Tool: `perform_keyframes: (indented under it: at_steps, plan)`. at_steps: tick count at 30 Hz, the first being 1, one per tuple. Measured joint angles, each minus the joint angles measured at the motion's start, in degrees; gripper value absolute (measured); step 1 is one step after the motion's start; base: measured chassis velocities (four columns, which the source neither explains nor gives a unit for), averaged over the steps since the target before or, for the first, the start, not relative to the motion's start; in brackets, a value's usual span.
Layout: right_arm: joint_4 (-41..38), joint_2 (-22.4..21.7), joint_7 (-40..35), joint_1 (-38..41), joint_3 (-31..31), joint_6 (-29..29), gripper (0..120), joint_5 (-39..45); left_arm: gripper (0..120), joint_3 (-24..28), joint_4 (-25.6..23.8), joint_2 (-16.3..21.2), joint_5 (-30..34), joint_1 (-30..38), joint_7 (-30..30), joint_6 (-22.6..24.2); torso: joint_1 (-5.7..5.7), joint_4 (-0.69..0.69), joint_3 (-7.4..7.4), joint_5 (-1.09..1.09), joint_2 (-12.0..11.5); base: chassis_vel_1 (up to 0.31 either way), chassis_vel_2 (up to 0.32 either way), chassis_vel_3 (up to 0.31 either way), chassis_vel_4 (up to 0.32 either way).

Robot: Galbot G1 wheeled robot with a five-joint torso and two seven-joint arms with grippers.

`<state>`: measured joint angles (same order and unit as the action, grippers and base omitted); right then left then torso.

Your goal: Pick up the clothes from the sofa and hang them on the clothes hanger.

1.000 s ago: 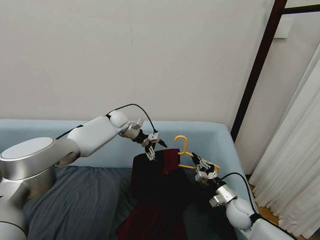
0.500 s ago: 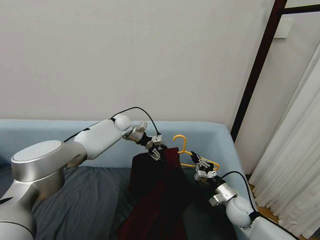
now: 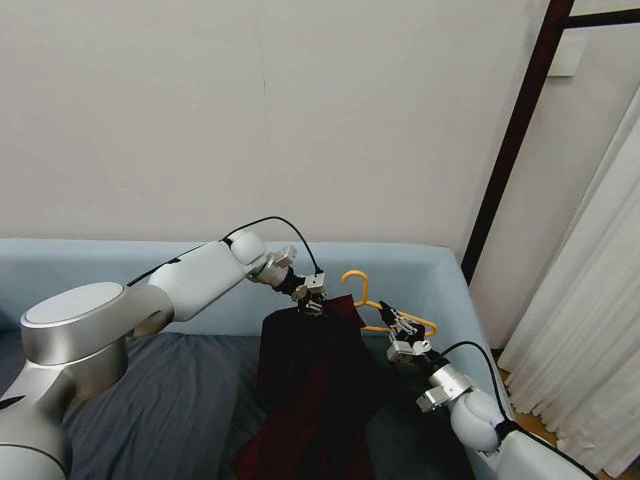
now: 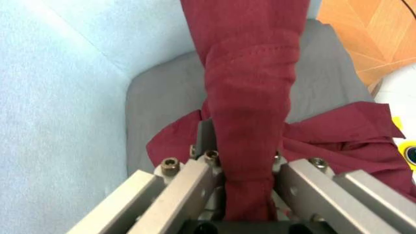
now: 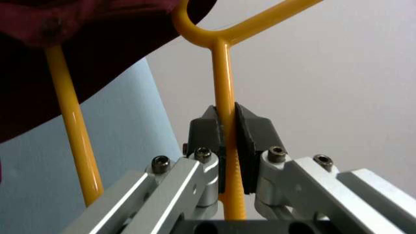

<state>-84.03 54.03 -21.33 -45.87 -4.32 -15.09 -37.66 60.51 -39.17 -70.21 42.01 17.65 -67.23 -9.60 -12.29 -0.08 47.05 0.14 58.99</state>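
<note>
The sofa [image 3: 90,262] is light blue, with a tall back. Its seat [image 3: 150,400] is dark grey. The bottom of a dark red shirt [image 3: 305,400] lies in a heap on the grey seat, near the sofa's right end. The shirt's top is up above the seat.

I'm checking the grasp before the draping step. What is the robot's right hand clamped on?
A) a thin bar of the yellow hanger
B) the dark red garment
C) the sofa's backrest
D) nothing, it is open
A: the right hand has both pads pressed onto a thin bar of the yellow hanger, while the left hand is the one pinching the dark red garment.
</note>
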Motion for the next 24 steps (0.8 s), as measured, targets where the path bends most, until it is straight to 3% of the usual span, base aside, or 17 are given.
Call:
perform_keyframes:
  at_steps: [10, 24]
  plan:
    - [-0.58, -0.21, 0.33, 0.0, -0.73, 0.71, 5, 0.54, 0, -0.71, -1.24, 1.17, -0.41, -0.65, 0.67, -0.13, 0.0, 0.0, 0.0, 0.0, 0.0, 0.0, 0.0, 0.0, 0.0]
    - [-5.73, -1.91, 2.52, -4.53, 0.56, 1.2, 53, 7.77, 0, -0.85, -2.05, 2.67, -2.25, -1.02, -0.64, -0.62, 0.0, 0.0, 0.0, 0.0, 0.0, 0.0, 0.0, 0.0, 0.0]
